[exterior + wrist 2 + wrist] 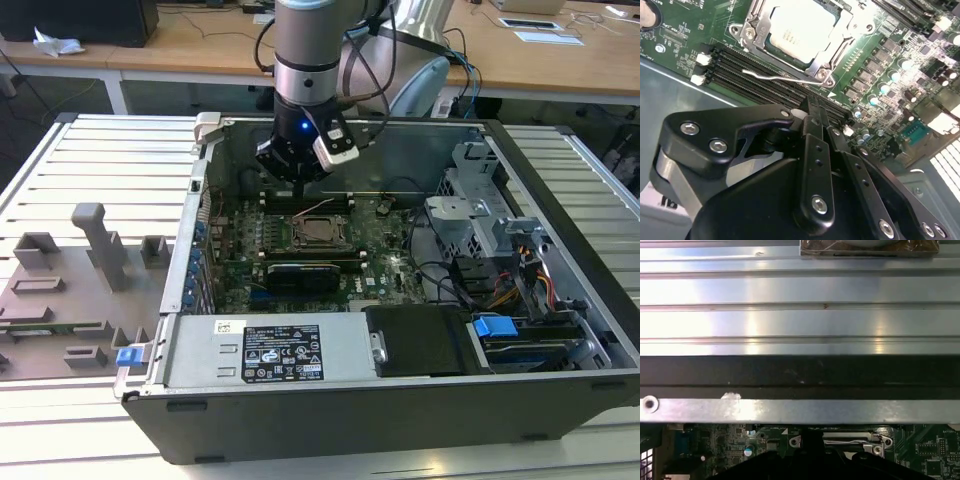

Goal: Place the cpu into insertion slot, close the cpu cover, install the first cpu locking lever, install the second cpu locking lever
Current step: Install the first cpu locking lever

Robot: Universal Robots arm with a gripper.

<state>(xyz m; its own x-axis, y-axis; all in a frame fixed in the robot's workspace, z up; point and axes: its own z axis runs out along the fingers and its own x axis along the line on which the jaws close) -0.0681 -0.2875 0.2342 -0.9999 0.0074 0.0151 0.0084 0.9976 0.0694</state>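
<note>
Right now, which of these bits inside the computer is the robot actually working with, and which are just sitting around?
Part of the job:
- cpu, lying in the insertion slot
- cpu cover, down around the chip
- locking lever, a thin wire beside the socket
- gripper, above the memory slots

Just lying about:
- grey holder blocks outside the case
- blue-tabbed drive bay
- labelled power supply

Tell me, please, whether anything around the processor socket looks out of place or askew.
The cpu sits flat in the insertion slot with the cpu cover down over its edges. One thin locking lever lies slanted and loose beside the socket, apparently not latched. The hand hovers nearby.
</note>
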